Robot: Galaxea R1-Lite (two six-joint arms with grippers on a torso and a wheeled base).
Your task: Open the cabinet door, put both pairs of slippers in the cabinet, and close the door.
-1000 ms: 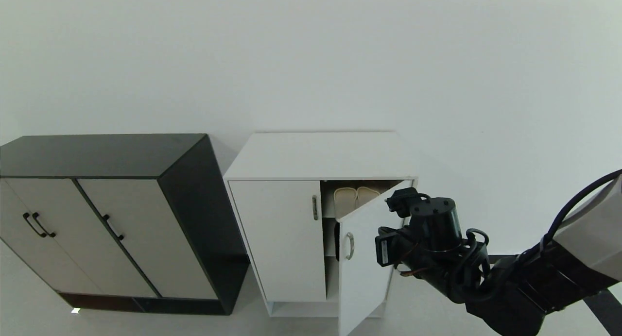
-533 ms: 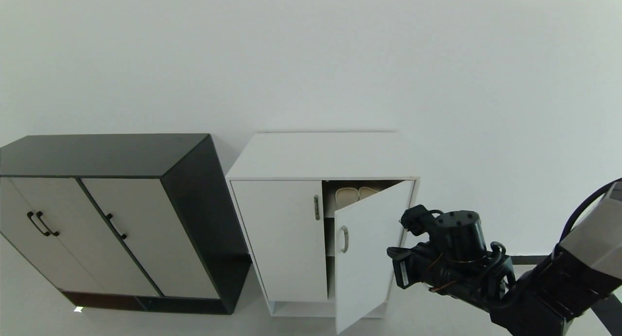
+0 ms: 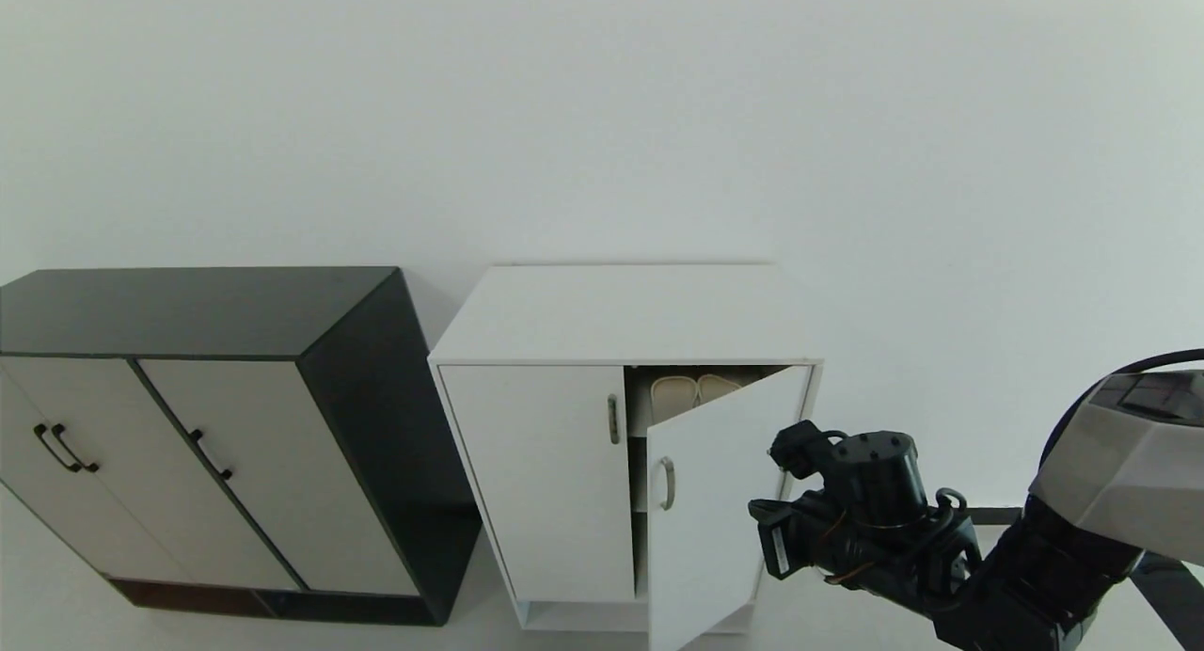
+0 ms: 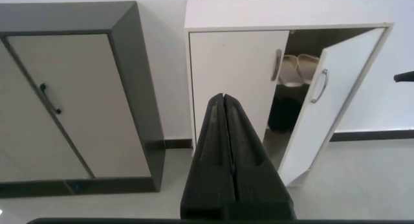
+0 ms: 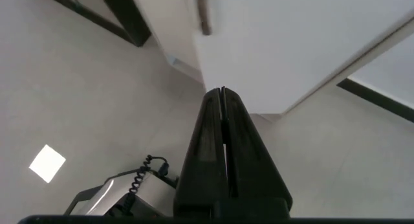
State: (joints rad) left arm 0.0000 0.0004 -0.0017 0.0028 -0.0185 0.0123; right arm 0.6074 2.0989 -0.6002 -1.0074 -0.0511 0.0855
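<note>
Down at four o'clock in the head view is the right arm (image 3: 941, 547) — matte black, with a squat cylindrical joint cap ringed by small dark screws on its flat top. A reddish-brown wire and thin black leads loop beside the cap, and up at three o'clock a pale grey shell has a thick black cable arcing over it. The left gripper (image 4: 224, 101) is black, two tapering fingers meeting along a hairline seam — and the right gripper (image 5: 222, 94) looks just the same.
</note>
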